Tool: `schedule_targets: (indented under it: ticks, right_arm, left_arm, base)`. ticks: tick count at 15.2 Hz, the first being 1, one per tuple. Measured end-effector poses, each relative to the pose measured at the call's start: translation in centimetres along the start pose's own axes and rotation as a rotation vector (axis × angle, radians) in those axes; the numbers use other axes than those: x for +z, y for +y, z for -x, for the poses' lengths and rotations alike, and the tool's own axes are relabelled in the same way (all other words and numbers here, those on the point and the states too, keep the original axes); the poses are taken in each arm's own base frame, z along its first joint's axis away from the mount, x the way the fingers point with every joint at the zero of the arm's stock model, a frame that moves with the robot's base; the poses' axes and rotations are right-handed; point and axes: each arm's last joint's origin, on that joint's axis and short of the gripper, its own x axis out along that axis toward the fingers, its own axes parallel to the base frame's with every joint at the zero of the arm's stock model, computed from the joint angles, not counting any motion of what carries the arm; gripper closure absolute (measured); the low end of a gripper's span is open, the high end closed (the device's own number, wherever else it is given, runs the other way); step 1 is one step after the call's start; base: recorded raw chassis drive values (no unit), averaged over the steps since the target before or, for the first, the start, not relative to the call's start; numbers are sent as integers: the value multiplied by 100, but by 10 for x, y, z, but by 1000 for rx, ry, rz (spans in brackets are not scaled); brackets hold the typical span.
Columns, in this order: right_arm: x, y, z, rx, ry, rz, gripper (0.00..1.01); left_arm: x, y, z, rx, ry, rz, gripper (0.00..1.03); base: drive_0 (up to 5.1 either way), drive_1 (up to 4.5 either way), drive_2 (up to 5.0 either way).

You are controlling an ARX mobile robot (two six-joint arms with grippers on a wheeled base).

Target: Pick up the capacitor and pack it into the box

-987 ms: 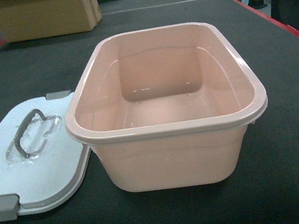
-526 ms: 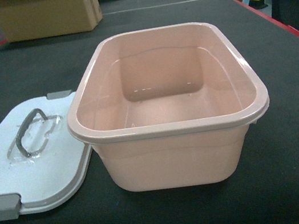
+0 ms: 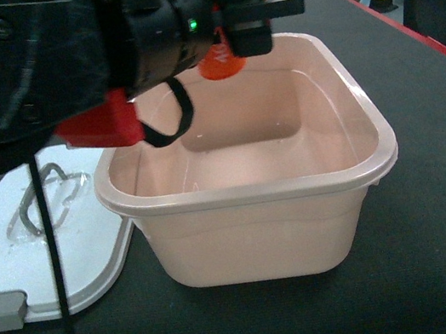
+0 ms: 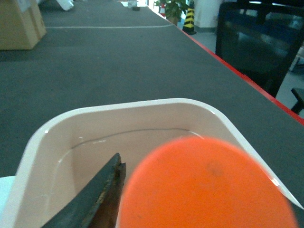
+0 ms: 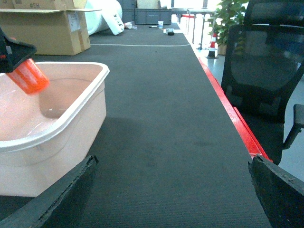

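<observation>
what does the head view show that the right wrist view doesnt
Only the head view shows the white lid lying flat on the table left of the box, and the left arm's dark body reaching in from the upper left.

Only the right wrist view shows the right gripper, jaws wide apart over bare mat beside the box.

Both show the open pink box and the orange capacitor held by the left gripper above the box's interior.
</observation>
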Motion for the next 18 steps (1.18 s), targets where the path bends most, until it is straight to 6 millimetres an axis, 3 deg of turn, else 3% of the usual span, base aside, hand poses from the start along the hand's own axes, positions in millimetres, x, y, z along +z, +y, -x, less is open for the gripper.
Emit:
schedule_targets:
  ticks: [3,4,7,10,12,13,18]
  right_arm:
    - [0,0,0,0,0,0,3]
    - [0,0,0,0,0,0,3]
    - [0,0,0,0,0,0,3]
    - [0,0,0,0,1,0,3]
    - [0,0,0,0,0,0,3]
    - [0,0,0,0,1,0,3]
    - [0,0,0,0,0,0,3]
  left_arm:
    - [-1,4,-2,22,3,0,9]
    - [-1,8,-2,35,3,1,4]
    - [4,22,11,14,-24,-32,5]
    - [31,101,39,175,-104,-21,5]
    - [23,161,52,313,-84,-13,5]
    - [14,173,52,333,-62,-10,5]
    - [-19,195,43,357,26,-6,5]
  base:
    - [0,0,0]
    - [0,0,0]
    - [0,0,0]
    - [0,0,0]
    - [0,0,0]
    - [0,0,0]
    - [0,0,0]
